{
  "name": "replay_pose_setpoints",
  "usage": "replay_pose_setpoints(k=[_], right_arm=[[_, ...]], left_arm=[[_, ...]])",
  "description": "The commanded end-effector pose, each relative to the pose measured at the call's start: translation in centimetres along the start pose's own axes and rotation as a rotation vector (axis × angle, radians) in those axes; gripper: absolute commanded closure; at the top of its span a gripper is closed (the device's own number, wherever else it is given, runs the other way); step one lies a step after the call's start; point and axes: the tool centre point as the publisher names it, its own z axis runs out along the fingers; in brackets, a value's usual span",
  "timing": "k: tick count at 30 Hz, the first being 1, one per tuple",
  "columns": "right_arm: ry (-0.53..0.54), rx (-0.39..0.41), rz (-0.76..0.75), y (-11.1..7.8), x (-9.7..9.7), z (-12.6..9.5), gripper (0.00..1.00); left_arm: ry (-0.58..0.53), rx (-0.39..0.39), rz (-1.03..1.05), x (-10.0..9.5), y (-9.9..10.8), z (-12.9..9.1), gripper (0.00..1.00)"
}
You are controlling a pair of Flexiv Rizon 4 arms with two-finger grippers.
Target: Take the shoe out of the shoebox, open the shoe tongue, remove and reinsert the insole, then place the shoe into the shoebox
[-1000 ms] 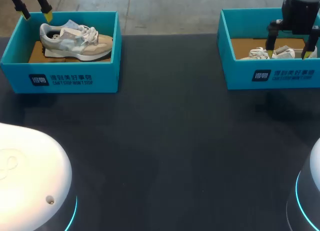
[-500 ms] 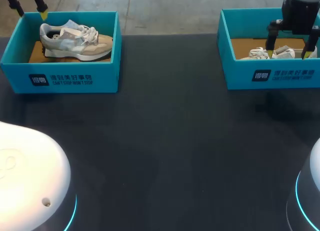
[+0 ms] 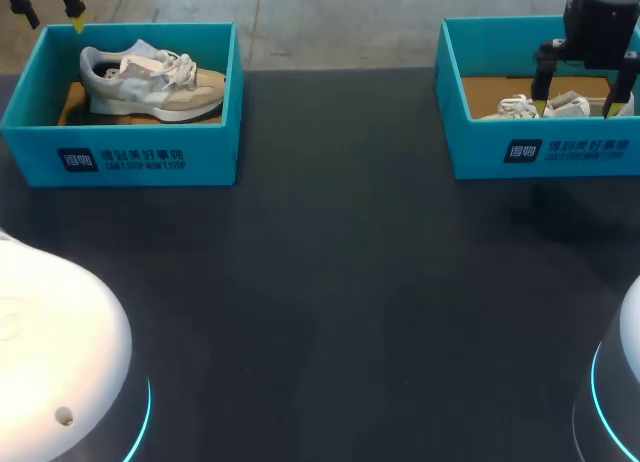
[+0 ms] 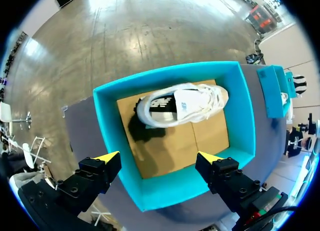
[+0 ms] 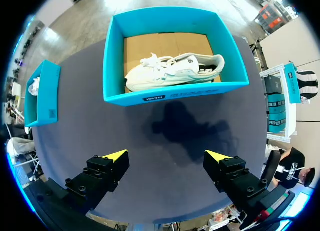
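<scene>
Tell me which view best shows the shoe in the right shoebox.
Right wrist view: the whole shoe shows from above in the right shoebox. Head view: mostly hidden behind the box wall and right tool. Left wrist view: only a white sliver.

Loads of room over the table (image 3: 330,282) between the left box (image 3: 140,160) and right box (image 3: 560,152); only their walls block, tops open.

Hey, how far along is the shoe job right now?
Done: nothing that shows. The left shoe lies in the left box and the right shoe in the right box, so this could be the start or the end; I cannot tell. In hand: nothing. The left gripper and right gripper are open and empty. Left, if this is the start: every step, from lifting a shoe out.
</scene>
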Motion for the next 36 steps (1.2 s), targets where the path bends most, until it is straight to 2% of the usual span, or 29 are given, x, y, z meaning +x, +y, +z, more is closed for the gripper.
replay_pose_setpoints(k=[1,7,17,27,36], right_arm=[[0.002,-0.002,0.000,-0.1,-0.1,0.1,0.00],[0.002,-0.002,0.000,-0.1,-0.1,0.1,0.00],[0.002,-0.002,0.000,-0.1,-0.1,0.1,0.00],[0.002,-0.002,0.000,-0.1,-0.1,0.1,0.00],[0.002,-0.002,0.000,-0.1,-0.1,0.1,0.00]], left_arm=[[0.018,-0.080,-0.016,-1.0,-2.4,1.0,0.00],[-0.002,-0.083,-0.043,-1.2,-3.5,2.1,0.00],[-0.024,-0.071,-0.074,-1.4,-4.2,4.1,0.00],[-0.025,-0.061,-0.090,-1.5,-4.0,5.8,0.00],[-0.074,-0.056,-0.111,-1.9,-3.7,7.0,0.00]])
